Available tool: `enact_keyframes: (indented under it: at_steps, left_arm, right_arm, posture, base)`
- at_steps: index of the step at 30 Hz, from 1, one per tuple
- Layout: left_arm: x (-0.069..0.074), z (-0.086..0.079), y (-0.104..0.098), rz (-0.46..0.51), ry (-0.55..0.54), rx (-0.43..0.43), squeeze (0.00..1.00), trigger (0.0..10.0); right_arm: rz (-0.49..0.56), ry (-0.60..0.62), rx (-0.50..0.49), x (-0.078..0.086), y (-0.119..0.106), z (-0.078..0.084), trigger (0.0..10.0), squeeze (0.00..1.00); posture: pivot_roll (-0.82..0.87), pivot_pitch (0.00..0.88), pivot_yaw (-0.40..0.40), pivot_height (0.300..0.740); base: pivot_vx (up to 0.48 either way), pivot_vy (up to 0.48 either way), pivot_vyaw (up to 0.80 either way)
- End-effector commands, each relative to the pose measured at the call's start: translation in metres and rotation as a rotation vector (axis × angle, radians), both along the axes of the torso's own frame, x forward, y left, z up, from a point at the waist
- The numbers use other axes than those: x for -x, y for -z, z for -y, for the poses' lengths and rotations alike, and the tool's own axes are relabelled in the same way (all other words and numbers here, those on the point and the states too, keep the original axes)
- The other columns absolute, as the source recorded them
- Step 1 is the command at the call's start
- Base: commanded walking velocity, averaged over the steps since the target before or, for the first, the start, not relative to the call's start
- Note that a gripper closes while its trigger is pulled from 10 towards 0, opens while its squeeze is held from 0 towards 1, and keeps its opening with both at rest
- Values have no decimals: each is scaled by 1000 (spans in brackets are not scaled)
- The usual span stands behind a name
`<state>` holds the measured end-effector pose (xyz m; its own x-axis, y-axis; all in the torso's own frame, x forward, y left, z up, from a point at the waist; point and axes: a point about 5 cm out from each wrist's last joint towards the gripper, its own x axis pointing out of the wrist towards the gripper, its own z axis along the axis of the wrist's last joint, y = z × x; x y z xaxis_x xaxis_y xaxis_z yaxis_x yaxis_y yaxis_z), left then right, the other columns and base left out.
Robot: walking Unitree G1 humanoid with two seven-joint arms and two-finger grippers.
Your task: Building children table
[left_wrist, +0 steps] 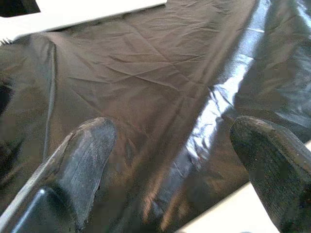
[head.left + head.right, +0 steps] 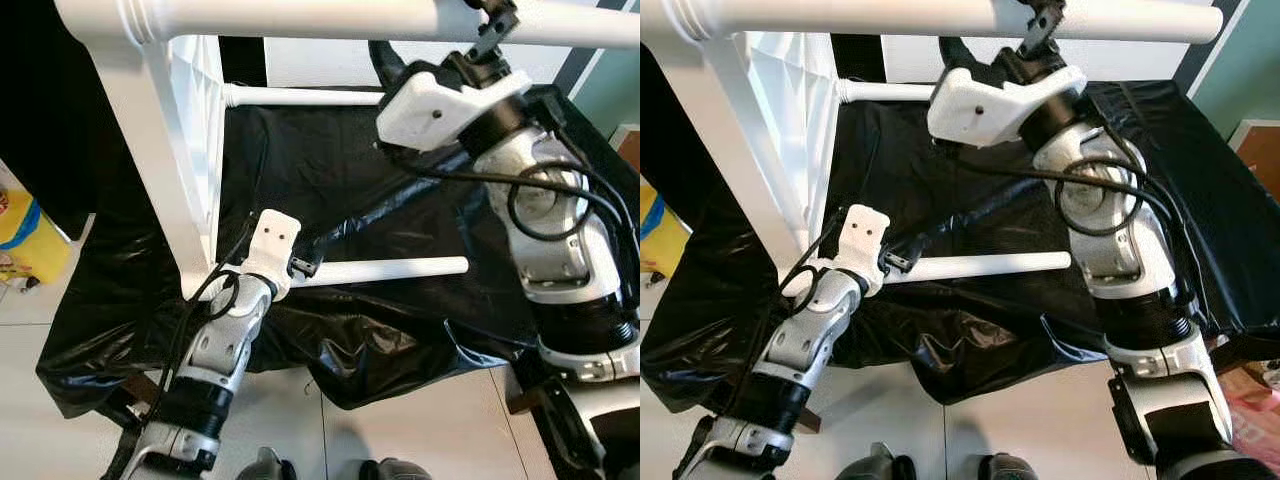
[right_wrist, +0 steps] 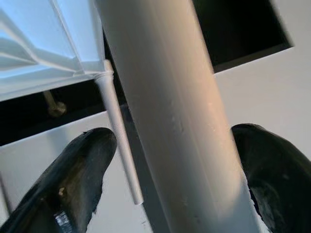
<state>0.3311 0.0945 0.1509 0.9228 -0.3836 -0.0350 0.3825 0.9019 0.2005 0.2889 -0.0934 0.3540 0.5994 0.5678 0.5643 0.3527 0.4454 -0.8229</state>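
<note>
We see the white children's table (image 2: 165, 150) turned on its side over a surface draped in black plastic sheet (image 2: 380, 190), its tabletop panel standing on edge and its round legs pointing away sideways

Our right gripper (image 3: 170, 160) is raised to the topmost leg (image 2: 330, 18); in the right wrist view that leg runs straight through the gap between the two black fingers (image 3: 82, 170), which sit spread on either side of it. A sliver of space shows between only one pad and the leg, so we cannot tell whether they press on it. Beyond the fingers, a thinner far leg (image 3: 119, 141) juts from the corner of the tabletop panel

Our left gripper (image 1: 175, 165) hovers low over the black plastic sheet with its fingers (image 1: 82, 160) wide apart and little between them but the glossy sheet. A pale edge of the lower leg (image 2: 390, 269) lies just beside one fingertip, partly in the gap. In the left eye view that lower leg extends from the left wrist across the sheet

A yellow bag (image 2: 28, 235) sits on the tiled floor (image 2: 420, 430), well away from both sets of fingers
</note>
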Motion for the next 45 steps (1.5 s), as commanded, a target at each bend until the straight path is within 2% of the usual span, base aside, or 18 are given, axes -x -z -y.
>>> enact_keyframes:
  at_steps: [1, 3, 4, 5, 6, 8, 9, 10, 13, 17, 24, 25, 26, 28, 33, 34, 36, 45]
  left_arm:
    - [-6, -12, 0, 48, -262, 2, 0, 10000]
    - [-9, -12, 0, 52, -285, -5, 0, 10000]
    - [-13, -13, 0, 56, -307, -11, 0, 10000]
    - [-17, -13, -1, 59, -326, -15, 0, 10000]
    - [-17, -13, -1, 59, -326, -15, 0, 10000]
    - [-22, -13, -1, 62, -348, -13, 0, 10000]
    - [-22, -13, -1, 62, -348, -13, 0, 10000]
    - [-24, -12, 0, 60, -358, -12, 0, 10000]
    - [-25, -12, 2, 60, -381, -22, 0, 10000]
    - [-32, -17, 6, 57, -478, -61, 0, 10000]
    - [-38, -32, -6, 99, -591, -89, 0, 10000]
    - [-41, -39, -11, 120, -626, -83, 0, 10000]
    - [-43, -49, -21, 150, -676, -79, 0, 10000]
    - [-45, -57, -30, 177, -716, -76, 0, 10000]
    - [-49, -68, -50, 237, -758, -77, 0, 10000]
    - [-56, -79, -95, 368, -792, -73, 0, 10000]
    - [-57, -81, -110, 411, -794, -71, 0, 10000]
    - [-53, -60, -176, 612, -696, -19, 0, 10000]
  right_arm:
    - [-14, -6, 22, 0, -3, -1, 0, 0]
    - [-35, -2, 39, -2, -5, -2, 0, 0]
    - [-49, 11, 52, -5, -6, -1, 5176, 0]
    - [-68, 23, 66, -8, -8, -1, 863, 0]
    - [-68, 23, 66, -8, -8, -1, 863, 0]
    - [-83, 43, 81, -11, -10, 0, 4588, 0]
    - [-83, 43, 81, -11, -10, 0, 4588, 0]
    - [-99, 52, 82, -13, -11, 1, 10000, 0]
    - [-121, 61, 79, -15, -11, 2, 10000, 0]
    - [-218, 71, -77, -19, -22, 12, 1961, 0]
    - [-268, 57, -310, -20, -36, 25, 3216, 0]
    - [-274, 54, -372, -20, -40, 29, 4431, 0]
    - [-260, 59, -435, -18, -45, 35, 8000, 0]
    - [-260, 60, -499, -17, -48, 40, 10000, 0]
    - [-254, 68, -586, -16, -52, 49, 10000, 0]
    - [-212, 93, -713, -10, -58, 66, 10000, 0]
    - [-197, 103, -758, -7, -60, 72, 10000, 0]
    - [-154, 116, -921, 6, -41, 94, 10000, 0]
  posture:
    - [-38, 78, -35, 740]
    - [-42, 75, -35, 740]
    - [-47, 70, -37, 740]
    - [-50, 67, -39, 740]
    - [-50, 67, -39, 740]
    - [-57, 63, -39, 740]
    - [-57, 63, -39, 740]
    - [-59, 61, -40, 740]
    - [-65, 58, -41, 740]
    - [-72, 52, -40, 740]
    - [-75, 52, -37, 740]
    - [-76, 53, -36, 740]
    - [-76, 54, -34, 740]
    - [-78, 55, -32, 740]
    - [-81, 56, -29, 740]
    - [-81, 61, -29, 740]
    - [-81, 61, -29, 740]
    - [-73, 76, -20, 740]
  base:
    - [0, 0, 0]
    - [0, 0, 0]
    - [0, 0, 0]
    - [0, 0, 0]
    - [0, 0, 0]
    - [0, 0, 0]
    - [0, 0, 0]
    - [0, 0, 0]
    - [0, 0, 0]
    - [0, 0, 0]
    - [0, 0, 0]
    - [0, 0, 0]
    - [0, 0, 0]
    - [0, 0, 0]
    - [0, 0, 0]
    - [0, 0, 0]
    - [0, 0, 0]
    - [0, 0, 0]
